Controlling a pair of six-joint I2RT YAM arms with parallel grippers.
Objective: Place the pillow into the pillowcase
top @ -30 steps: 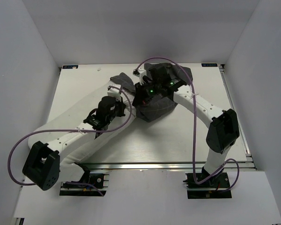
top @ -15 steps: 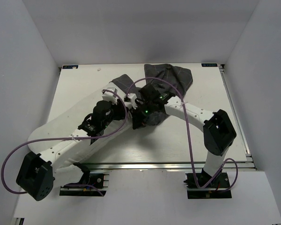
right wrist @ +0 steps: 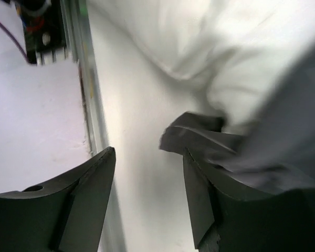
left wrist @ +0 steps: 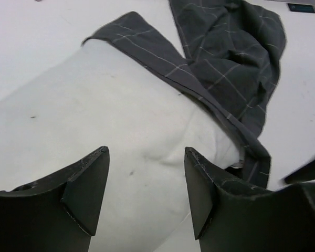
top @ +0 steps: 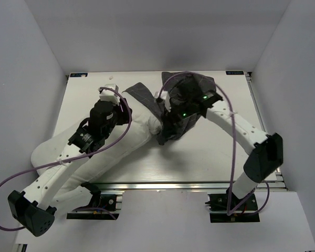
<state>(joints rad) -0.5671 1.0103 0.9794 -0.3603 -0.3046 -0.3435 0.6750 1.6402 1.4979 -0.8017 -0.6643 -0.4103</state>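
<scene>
On the desk [top: 210, 157] only one end of the pillow [left wrist: 94, 131] is covered by the pillowcase [left wrist: 226, 68]; left pincer [left wrist: 145, 194] and right pincer [right wrist: 147, 199] are spread.

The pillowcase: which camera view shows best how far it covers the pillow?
Left wrist: the pillowcase hem crosses the pillow near its end. In top external the arms hide part; right wrist shows only a blurred corner.
</scene>
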